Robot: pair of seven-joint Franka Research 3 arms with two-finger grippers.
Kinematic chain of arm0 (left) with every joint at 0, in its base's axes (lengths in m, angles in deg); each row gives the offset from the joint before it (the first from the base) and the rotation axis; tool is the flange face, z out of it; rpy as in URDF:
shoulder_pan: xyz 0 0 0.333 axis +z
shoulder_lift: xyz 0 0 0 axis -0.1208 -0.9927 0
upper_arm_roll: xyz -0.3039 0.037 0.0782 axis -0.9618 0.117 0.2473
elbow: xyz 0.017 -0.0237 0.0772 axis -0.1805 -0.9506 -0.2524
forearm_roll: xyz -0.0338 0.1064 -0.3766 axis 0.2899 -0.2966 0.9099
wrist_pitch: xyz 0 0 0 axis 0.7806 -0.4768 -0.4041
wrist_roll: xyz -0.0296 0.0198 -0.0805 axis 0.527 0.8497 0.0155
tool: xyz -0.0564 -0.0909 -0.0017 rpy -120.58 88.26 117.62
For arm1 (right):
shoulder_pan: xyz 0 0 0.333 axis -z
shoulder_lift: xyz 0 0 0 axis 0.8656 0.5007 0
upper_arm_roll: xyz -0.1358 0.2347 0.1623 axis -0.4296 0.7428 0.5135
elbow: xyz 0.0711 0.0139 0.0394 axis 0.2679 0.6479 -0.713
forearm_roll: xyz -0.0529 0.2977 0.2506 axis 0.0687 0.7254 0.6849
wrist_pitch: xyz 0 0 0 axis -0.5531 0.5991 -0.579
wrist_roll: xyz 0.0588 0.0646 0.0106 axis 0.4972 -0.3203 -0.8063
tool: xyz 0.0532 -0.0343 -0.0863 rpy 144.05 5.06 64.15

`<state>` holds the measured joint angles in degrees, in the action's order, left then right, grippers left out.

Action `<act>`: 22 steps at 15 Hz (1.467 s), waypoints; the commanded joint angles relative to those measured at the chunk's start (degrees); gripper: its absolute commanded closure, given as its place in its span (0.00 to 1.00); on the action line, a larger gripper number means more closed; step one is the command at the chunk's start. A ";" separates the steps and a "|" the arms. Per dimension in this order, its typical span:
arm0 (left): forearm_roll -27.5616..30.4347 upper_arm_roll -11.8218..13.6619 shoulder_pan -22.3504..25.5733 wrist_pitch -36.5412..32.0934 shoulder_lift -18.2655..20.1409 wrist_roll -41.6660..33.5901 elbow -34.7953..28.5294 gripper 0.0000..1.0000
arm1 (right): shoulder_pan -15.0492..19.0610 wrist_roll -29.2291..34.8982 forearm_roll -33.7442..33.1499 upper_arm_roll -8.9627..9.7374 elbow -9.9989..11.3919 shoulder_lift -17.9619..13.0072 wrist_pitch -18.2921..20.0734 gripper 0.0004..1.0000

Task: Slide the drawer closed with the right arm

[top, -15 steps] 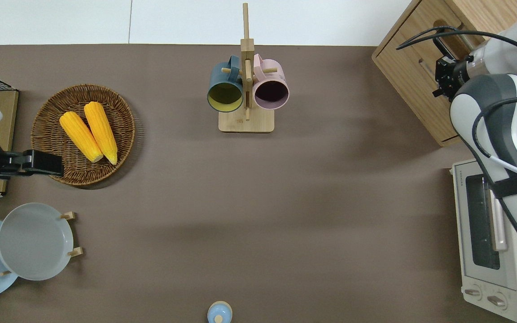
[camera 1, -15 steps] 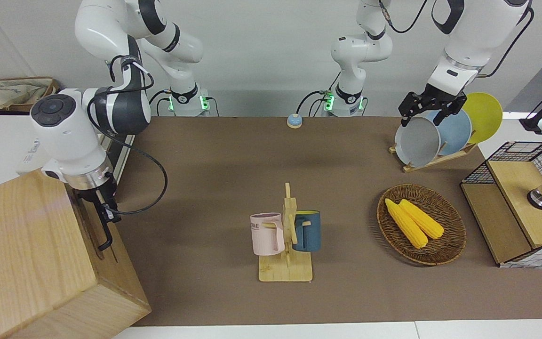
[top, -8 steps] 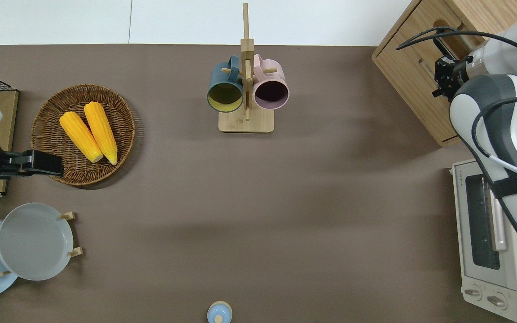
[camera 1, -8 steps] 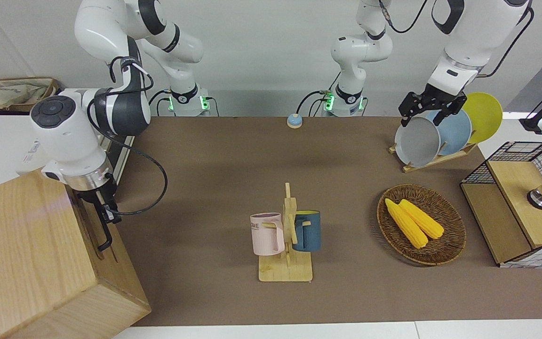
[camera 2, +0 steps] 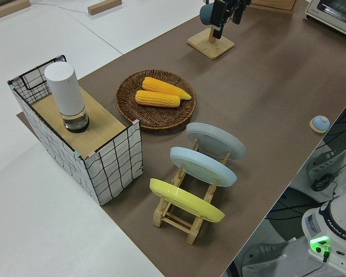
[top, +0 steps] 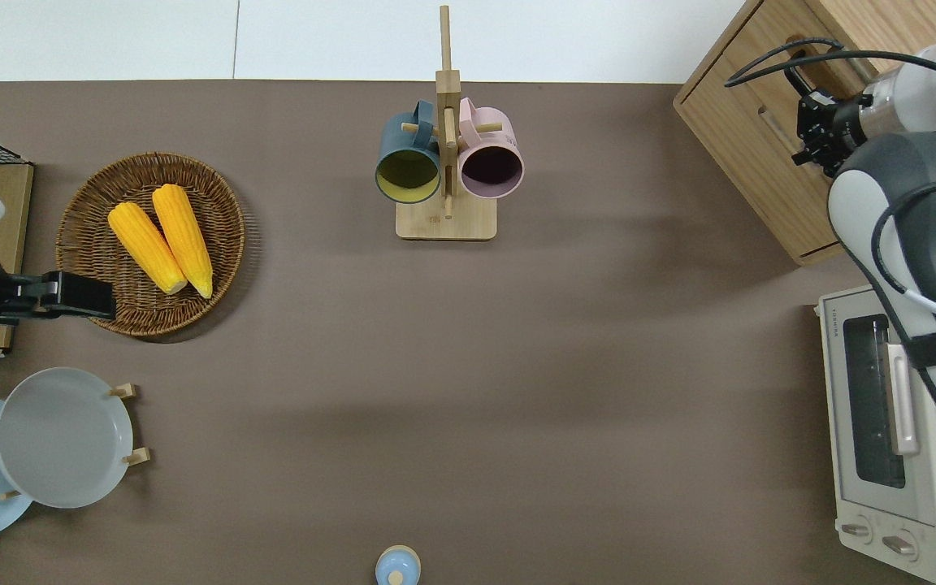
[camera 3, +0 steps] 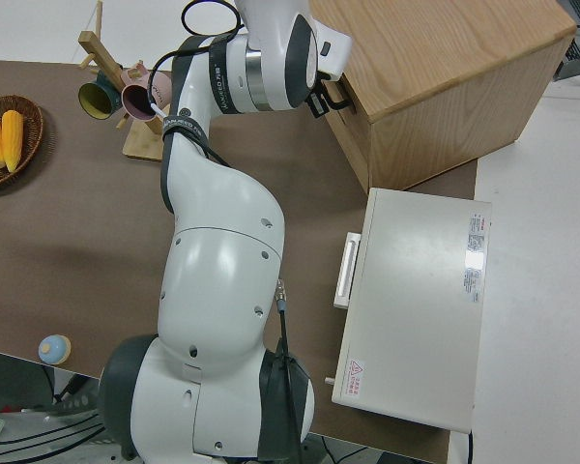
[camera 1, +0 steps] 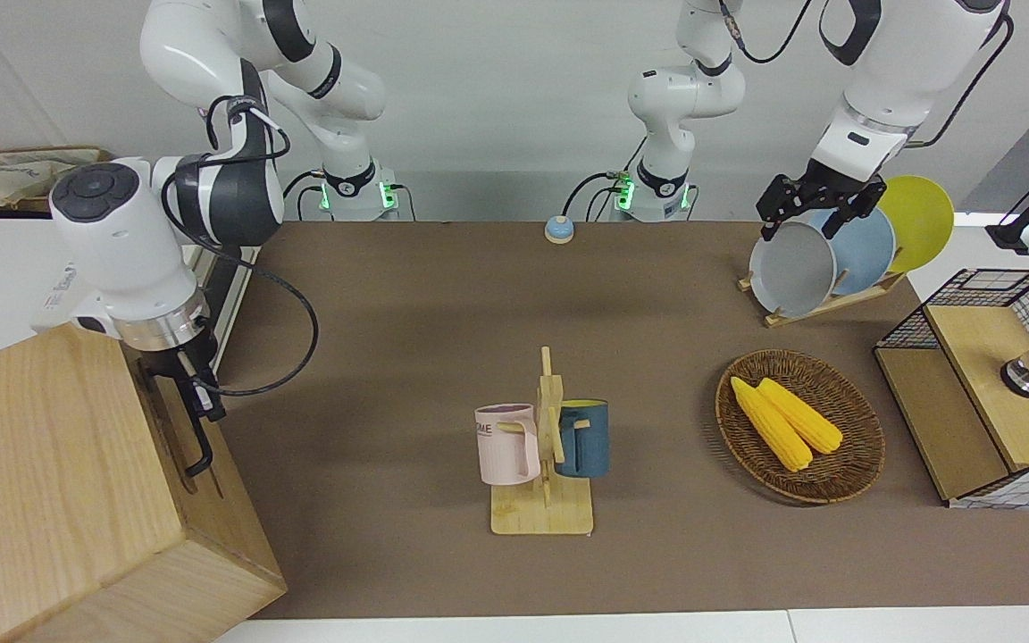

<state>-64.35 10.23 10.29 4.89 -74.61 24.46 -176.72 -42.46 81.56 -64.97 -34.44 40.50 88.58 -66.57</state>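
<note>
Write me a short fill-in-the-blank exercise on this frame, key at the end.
1. The round woven wicker basket holds ____ yellow corn cobs.
2. The right arm's black claw is at the black bar handle of the pale wooden cabinet's ____.
3. On the wooden mug stand hang a pink mug and a dark ____ one.

Missing words: two; drawer; blue

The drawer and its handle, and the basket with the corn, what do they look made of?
The drawer looks like pale wood with visible grain and a matte finish, perhaps veneer. Its handle is a thin black bar, probably metal. The basket is dark brown woven wicker or rattan, judging by its ribbed weave.
</note>
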 commanded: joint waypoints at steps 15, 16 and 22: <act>-0.73 0.12 -0.27 -0.27 0.51 -0.36 0.04 0.00 | -4.22 -56.79 5.88 -4.88 14.79 -20.06 10.12 0.09; -0.73 0.21 -0.27 -0.27 0.42 -0.36 0.04 0.00 | -4.75 -59.07 6.49 -6.01 15.49 -21.11 10.12 0.02; -0.73 0.21 -0.36 -0.35 0.42 -0.28 0.04 0.00 | -8.70 -65.51 15.01 -12.88 19.36 -26.57 11.44 0.01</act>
<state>-64.35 10.23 10.28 4.89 -74.61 24.46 -176.72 -49.26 18.16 -52.52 -45.21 55.29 66.21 -55.18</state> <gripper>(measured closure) 0.000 0.167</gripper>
